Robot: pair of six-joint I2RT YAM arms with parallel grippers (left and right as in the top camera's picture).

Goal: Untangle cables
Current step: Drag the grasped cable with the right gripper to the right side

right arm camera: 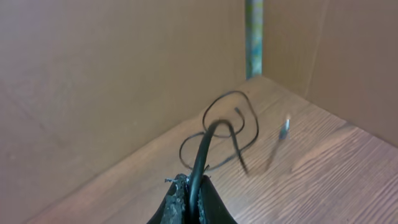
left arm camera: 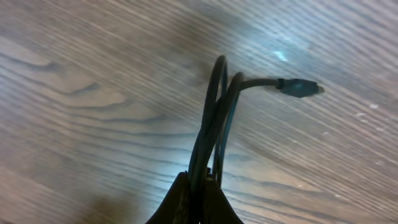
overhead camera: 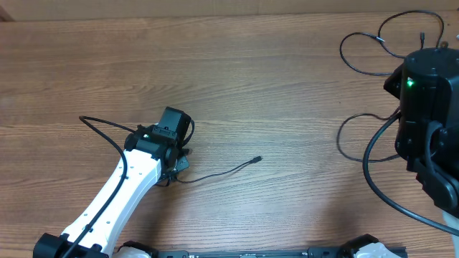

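The white left arm (overhead camera: 118,193) is stretched forward, its black left gripper (left arm camera: 198,183) clamped shut (the black right gripper (right arm camera: 189,186), seemingly raised, likewise).

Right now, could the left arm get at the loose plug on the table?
Probably yes: only bare table lies between the left gripper and the plug, but it is shut on that cable.

The right arm (overhead camera: 429,100) is cut by the right edge of the overhead picture; the cables (left arm camera: 211,124) are hidden lower down between the left fingers (left arm camera: 174,202); a far plug (right arm camera: 285,127) is blurred.

Left arm (overhead camera: 129,183) white-shelled; right wrist (overhead camera: 430,115) black, green-lit.
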